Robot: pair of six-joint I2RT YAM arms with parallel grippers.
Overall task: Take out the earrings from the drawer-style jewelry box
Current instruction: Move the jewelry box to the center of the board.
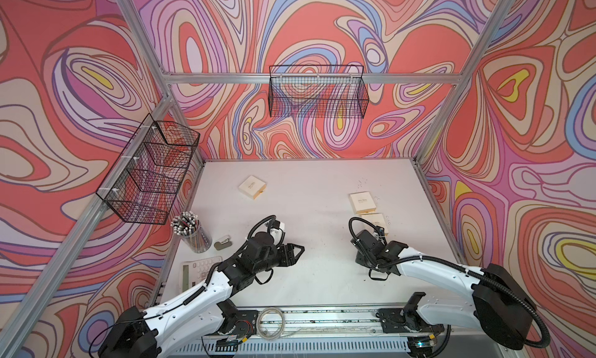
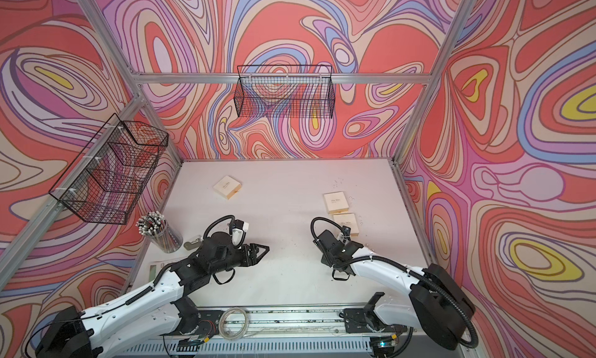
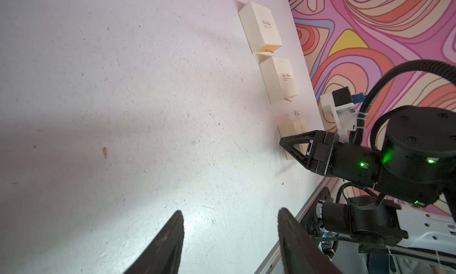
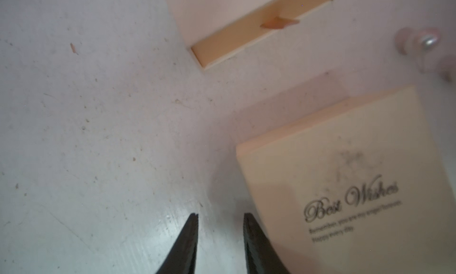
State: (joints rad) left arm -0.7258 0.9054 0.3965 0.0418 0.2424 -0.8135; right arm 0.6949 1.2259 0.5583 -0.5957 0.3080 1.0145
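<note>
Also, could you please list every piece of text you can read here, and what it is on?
"Best Wishes": lid of the cream box, right wrist view.
Two small lines beneath it: too blurred to read.
Script on a second box, left wrist view: too small.
Calculator keys: too small.

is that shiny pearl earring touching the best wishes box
Apart. The right wrist view shows the pearl earring lying on the table, with a strip of bare surface between it and the Best Wishes box.
</note>
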